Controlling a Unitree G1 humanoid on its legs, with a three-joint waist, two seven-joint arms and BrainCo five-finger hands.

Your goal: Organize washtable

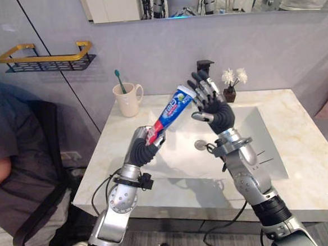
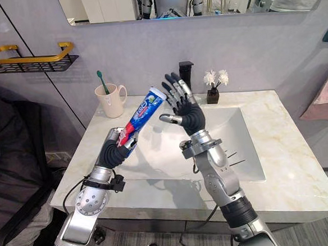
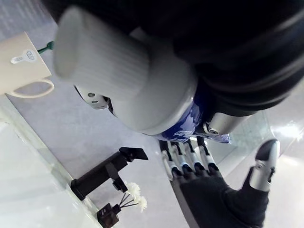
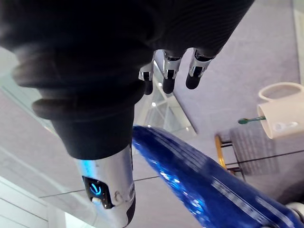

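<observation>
Marble counter [image 1: 301, 147] with sink [image 1: 183, 155] below both hands. Right hand [image 1: 210, 103]: fingers straight and spread, just beside the tube's flat end; contact unclear. Left hand [image 1: 146, 148]: fingers curled round the printed blue-red tube [image 1: 173, 110] near its cap, which tilts up toward the right fingers. Cup [image 1: 127, 100] with toothbrush [image 1: 118, 80] beyond the left fingers.

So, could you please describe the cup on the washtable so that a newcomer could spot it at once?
Start at the pale marble washtable. At its back left corner, against the grey wall, stands a cream ceramic mug with a handle. Unlike the small dark vase of white flowers further right, it holds a green toothbrush.
</observation>
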